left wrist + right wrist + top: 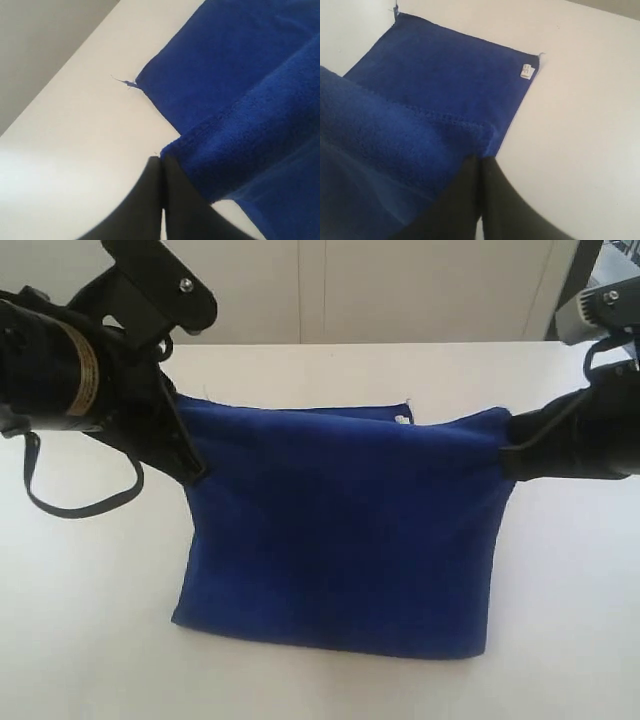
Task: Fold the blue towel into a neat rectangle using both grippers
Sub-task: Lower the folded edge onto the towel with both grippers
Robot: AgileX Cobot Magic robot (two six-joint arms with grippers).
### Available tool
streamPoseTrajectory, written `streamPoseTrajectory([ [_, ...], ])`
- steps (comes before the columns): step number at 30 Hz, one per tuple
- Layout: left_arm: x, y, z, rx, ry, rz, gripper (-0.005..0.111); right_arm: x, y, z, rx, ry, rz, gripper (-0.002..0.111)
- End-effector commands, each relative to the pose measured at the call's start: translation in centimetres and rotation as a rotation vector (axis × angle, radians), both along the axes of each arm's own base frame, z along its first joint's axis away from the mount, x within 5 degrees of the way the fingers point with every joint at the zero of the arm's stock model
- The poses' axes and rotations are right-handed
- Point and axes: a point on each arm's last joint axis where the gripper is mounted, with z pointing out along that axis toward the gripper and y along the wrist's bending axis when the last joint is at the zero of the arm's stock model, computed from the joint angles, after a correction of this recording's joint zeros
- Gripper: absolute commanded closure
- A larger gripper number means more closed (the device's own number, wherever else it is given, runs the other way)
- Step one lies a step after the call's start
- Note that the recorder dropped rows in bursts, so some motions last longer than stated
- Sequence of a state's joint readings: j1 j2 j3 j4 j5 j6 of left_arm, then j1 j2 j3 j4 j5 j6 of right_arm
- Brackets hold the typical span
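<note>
At left, the left hand (161,159), its jaws pressed together, pinches one corner of the towel (340,530) and holds it clear of the white surface (90,630). The grip takes only the tip of the hem, and a slip there would drop that side and crease the fold. Just beyond it lies the lower layer's far corner, trailing a loose thread (119,79). Through the middle, the raised half hangs as a sheet from the held edge down to a fold line on the surface, while the other half lies flat beneath and behind it. A pull that is too hard or too low would likely drag the flat layer along and spoil the square. If the edge goes slack, the centre could sag and land first, trapping a wrinkle. A small white tag (526,71) marks the flat layer's far right corner, the likely landing mark for that side. At right, the right hand (480,159), likewise clamped shut, pinches the other raised corner, and again very little cloth shows between the jaws. Should one hand travel further or let go sooner than the other, the top edge would probably land askew, leaving a crooked shape and not a neat rectangle.
</note>
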State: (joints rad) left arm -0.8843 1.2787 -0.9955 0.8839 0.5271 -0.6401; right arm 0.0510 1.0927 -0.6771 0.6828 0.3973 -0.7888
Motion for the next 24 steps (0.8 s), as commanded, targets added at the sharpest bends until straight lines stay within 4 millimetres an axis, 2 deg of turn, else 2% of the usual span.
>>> streamPoseTrajectory([
  [1, 1.4, 0.5, -0.5, -0.018, -0.020, 0.042, 0.107, 1.2, -0.1, -0.6, 0.000, 0.006, -0.021, 0.108],
  [14, 3.1, 1.8, -0.1, -0.087, -0.052, 0.068, 0.107, 4.2, -0.1, 0.2, -0.027, -0.029, -0.023, 0.108],
  [24, 4.5, 2.5, -0.1, -0.159, -0.070, 0.086, 0.107, 6.4, -0.3, -0.1, -0.046, -0.041, -0.051, 0.108],
])
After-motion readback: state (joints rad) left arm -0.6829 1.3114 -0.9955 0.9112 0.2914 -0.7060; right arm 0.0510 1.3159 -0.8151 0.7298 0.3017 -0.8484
